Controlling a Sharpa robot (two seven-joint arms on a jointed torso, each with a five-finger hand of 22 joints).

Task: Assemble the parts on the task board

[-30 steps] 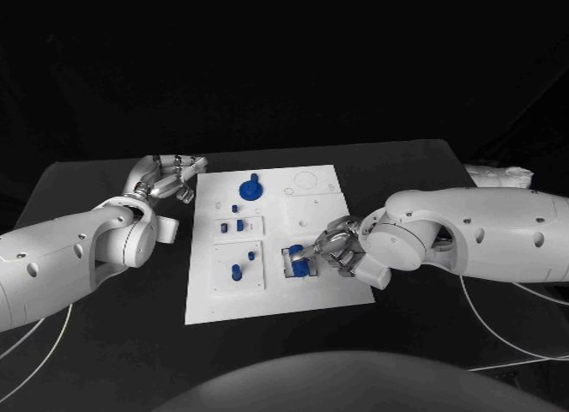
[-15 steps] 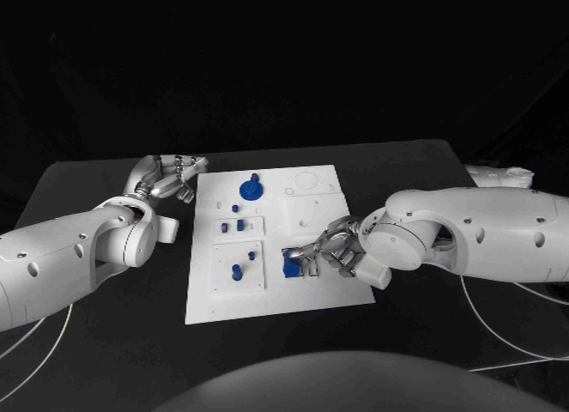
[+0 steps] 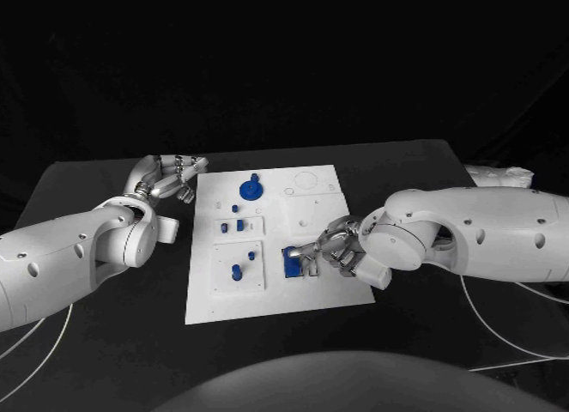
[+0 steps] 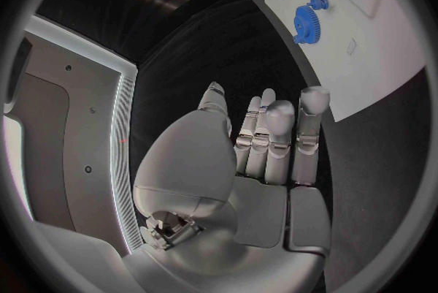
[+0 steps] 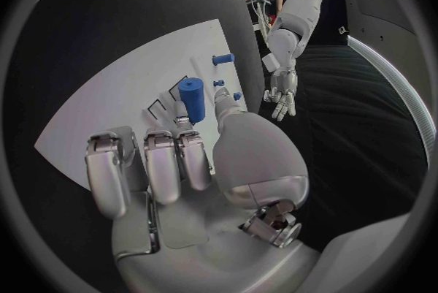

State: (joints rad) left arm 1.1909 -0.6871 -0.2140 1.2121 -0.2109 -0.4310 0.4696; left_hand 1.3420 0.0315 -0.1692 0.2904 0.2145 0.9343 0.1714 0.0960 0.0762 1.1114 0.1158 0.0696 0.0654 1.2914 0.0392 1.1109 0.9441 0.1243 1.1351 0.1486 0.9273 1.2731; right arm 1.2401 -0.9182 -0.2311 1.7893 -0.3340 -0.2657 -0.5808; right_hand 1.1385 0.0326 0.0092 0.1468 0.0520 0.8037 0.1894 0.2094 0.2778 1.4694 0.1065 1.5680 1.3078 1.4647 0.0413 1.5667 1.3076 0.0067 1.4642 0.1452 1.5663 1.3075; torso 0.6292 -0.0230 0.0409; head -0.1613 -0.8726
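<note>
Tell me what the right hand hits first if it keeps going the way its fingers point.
Likely the blue part right at the right hand's fingertips, standing on the task board. Whether they already touch is unclear.

Both arms have smooth white shells, thick and rounded, with small dark round holes along the sides. The left arm (image 3: 62, 262) is a long tube that ends in a ball-like joint; the right arm (image 3: 482, 233) is built the same, with a round white cap at the wrist. Thin white cables hang under each arm. The left hand (image 4: 251, 154) and the right hand (image 5: 182, 176) are silver metal, with grey segmented fingers, pale smooth pads and a domed palm cover.
</note>
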